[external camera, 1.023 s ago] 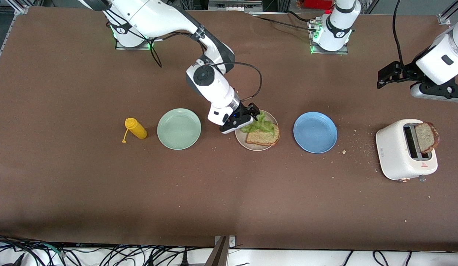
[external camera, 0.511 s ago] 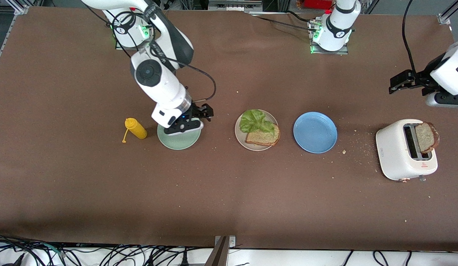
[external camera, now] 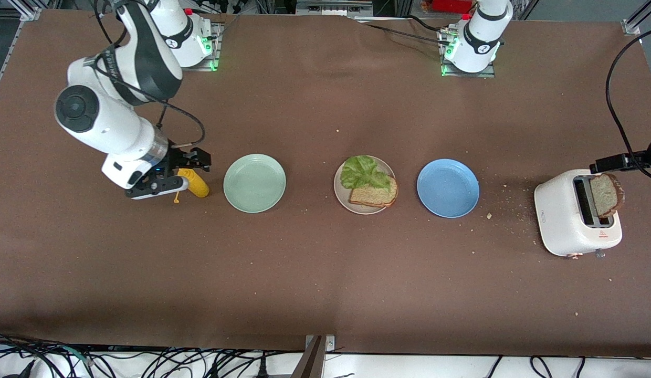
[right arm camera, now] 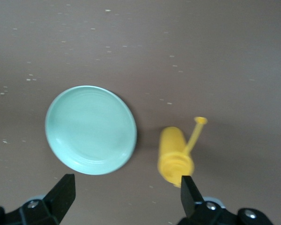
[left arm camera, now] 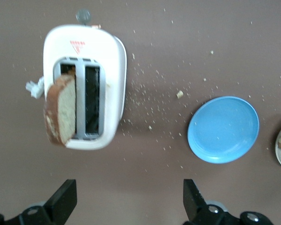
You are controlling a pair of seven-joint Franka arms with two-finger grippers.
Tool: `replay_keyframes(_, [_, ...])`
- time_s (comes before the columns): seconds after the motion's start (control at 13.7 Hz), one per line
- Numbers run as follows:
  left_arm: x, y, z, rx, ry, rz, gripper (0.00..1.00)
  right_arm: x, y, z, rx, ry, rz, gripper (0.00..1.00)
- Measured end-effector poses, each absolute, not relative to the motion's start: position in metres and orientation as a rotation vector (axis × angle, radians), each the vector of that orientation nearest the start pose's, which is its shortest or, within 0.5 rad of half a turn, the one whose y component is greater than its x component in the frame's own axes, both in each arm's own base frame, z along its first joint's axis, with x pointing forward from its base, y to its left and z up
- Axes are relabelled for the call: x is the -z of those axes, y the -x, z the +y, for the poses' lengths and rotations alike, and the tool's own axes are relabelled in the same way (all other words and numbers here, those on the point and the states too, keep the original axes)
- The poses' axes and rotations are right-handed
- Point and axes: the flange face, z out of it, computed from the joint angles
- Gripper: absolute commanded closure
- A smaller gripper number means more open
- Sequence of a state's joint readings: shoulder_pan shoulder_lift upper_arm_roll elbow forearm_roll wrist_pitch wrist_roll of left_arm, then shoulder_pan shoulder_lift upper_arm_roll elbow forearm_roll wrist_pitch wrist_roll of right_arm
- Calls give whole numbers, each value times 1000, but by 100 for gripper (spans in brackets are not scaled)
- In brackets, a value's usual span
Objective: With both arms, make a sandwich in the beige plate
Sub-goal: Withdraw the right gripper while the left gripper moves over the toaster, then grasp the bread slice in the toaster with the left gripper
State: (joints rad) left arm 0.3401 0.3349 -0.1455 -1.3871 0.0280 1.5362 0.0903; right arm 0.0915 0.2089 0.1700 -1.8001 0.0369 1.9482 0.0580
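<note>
Listing by view, front first: round pale beige plate (external camera: pixel 365 206) at mid-table, carrying one square brown wholegrain bread slice (external camera: pixel 373 195) with a ruffled green lettuce leaf (external camera: pixel 363 173) lapping over its farther edge; no top slice yet. Round mint-green plate (external camera: pixel 254 183) beside it toward the right arm's end; round blue plate (external camera: pixel 448 188) toward the left arm's end. White two-slot toaster (external camera: pixel 576 215) past the blue plate, second bread slice (external camera: pixel 606 194) standing in one slot. Right gripper (external camera: pixel 191 164) over the yellow squeeze bottle (external camera: pixel 193 182), jaws wide, holding nothing. Left gripper (external camera: pixel 610 164) at the frame edge, over the toaster.

Left wrist view: left gripper (left arm camera: pixel 129 199) spread wide and empty; toaster (left arm camera: pixel 84 86), standing slice (left arm camera: pixel 61 109), blue plate (left arm camera: pixel 223 129) below.

Right wrist view: right gripper (right arm camera: pixel 126 196) open, empty; mint-green plate (right arm camera: pixel 90 129), bottle (right arm camera: pixel 174 155).

Step in hand, judged: fetching the toaster slice. Centre over the crust, pinch across its thin faces, lift straight.

Surface: brown matte tabletop (external camera: pixel 325 289), crumbs near the toaster; cables along the nearest edge.
</note>
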Motion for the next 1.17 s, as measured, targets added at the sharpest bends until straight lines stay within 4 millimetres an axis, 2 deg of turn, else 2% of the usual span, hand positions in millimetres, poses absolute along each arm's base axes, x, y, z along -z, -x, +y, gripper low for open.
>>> replay_keyframes(0.07, [-502, -631, 157, -230, 3176, -162, 0, -436, -592, 141, -103, 3096, -293, 0])
replay_keyframes(0.22, [-489, -637, 189, -141, 3182, -136, 0, -459, -595, 128, -74, 3147, -303, 0])
replay_keyframes(0.44, [-470, -643, 220, -50, 3181, -60, 2, -493, -596, 106, -99, 3168, -246, 0])
replay_keyframes(0.58, [-447, -644, 239, -2, 3177, -37, 3, -509, -595, 85, -123, 3180, -189, 0])
replay_keyframes(0.8, [-417, -641, 242, -1, 3179, -27, 4, -530, -592, 64, -124, 3189, -129, 0])
replay_keyframes(1.02, [-399, -633, 239, -32, 3185, -28, 9, -552, -589, 61, -128, 3191, -118, 0])
replay_keyframes(1.1, [-393, -629, 239, -53, 3189, -32, 20, -558, -588, 61, -121, 3191, -118, 0])
replay_keyframes(1.17, [-387, -623, 241, -77, 3193, -40, 40, -562, -588, 61, -119, 3191, -118, 0])
